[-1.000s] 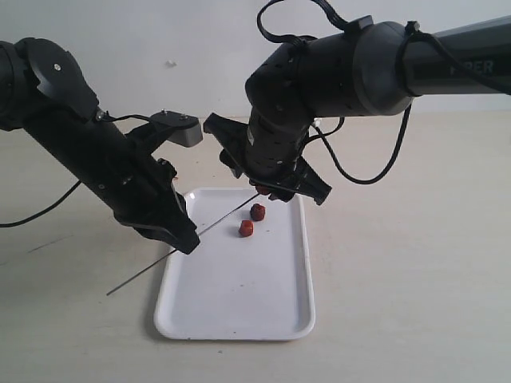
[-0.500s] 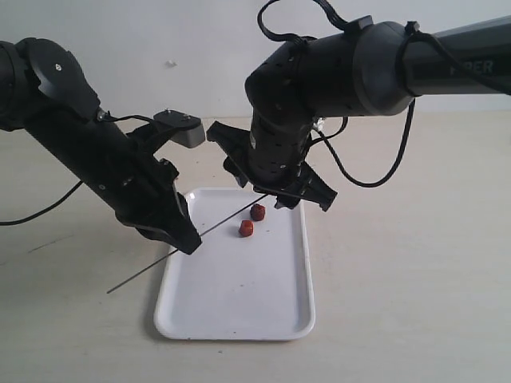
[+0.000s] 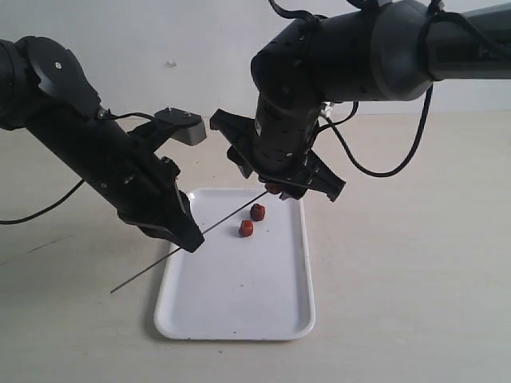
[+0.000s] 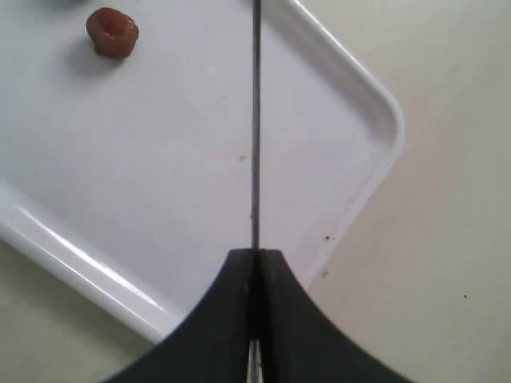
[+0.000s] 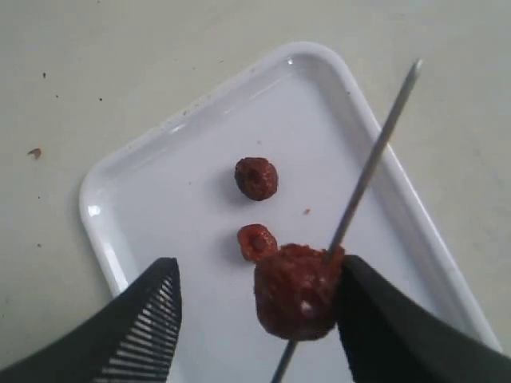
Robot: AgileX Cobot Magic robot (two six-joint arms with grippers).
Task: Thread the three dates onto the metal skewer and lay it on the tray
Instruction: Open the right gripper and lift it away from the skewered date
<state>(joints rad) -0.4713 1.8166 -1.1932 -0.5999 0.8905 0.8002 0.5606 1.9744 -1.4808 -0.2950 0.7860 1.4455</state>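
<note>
The left end effector (image 3: pixel 188 239) is clamped tight on the very thin, straight grey metal skewer (image 3: pixel 231 214), its black fingers (image 4: pixel 231 319) meeting around the rod with no gap. The skewer slants up from beyond the near-left edge of the flat white rectangular tray (image 3: pixel 239 295) and crosses above the tray toward the right end effector (image 3: pixel 281 183). One wrinkled reddish-brown date (image 5: pixel 297 291) is impaled on the skewer a little back from its pointed tip. It sits between the spread fingers of the right end effector, against one finger (image 5: pixel 383 319) and clear of the other, so this end effector stands wide apart and grips nothing. The other two reddish-brown dates (image 3: pixel 257 211) (image 3: pixel 247 228) lie close together on the far part of the tray, below the skewer. The tray rests on the pale beige counter (image 3: pixel 399 279).
</note>
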